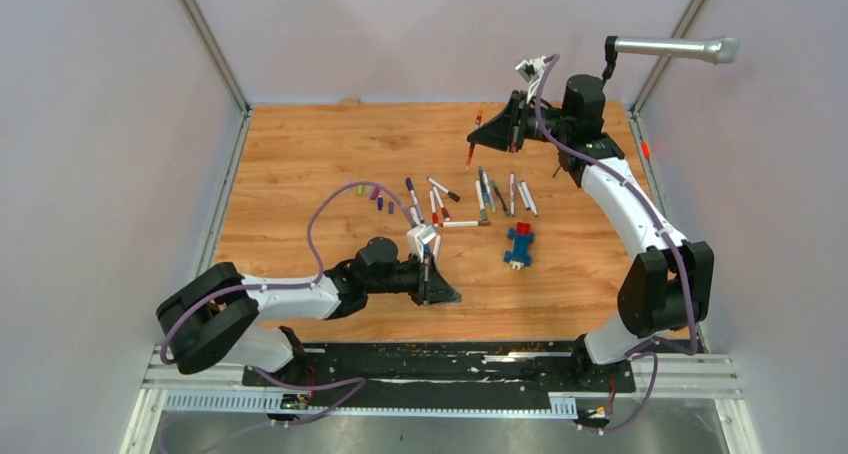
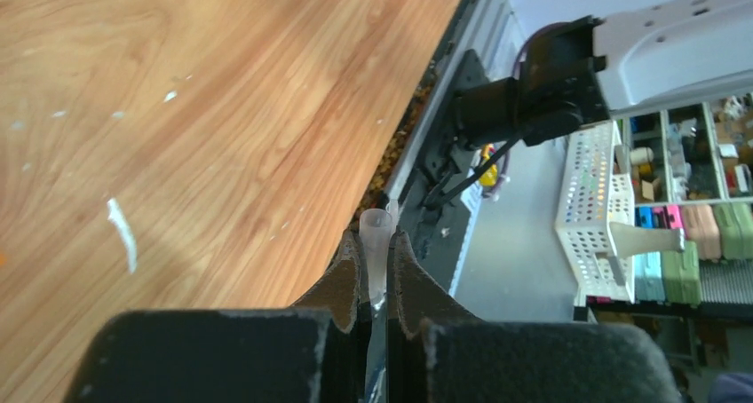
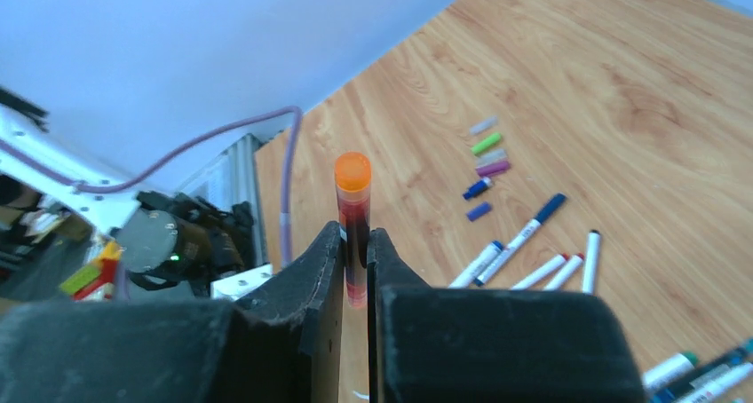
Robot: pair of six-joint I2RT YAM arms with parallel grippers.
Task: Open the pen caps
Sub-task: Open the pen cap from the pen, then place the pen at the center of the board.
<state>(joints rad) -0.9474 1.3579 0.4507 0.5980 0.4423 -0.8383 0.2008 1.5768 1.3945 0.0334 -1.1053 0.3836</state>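
Two claws, both clamped shut. Low over the wooden surface (image 1: 300, 154), the left claw (image 2: 376, 243) pinches a pale plastic tube (image 2: 376, 230). Loose caps (image 3: 486, 143) lie in a short row beside scattered pens (image 1: 480, 199). High at the back, the right claw (image 3: 356, 243) grips a red pen (image 3: 357, 270) below its orange cap (image 3: 352, 170). A good pull would pinch only that cap and draw straight along the pen, barrel held firm.
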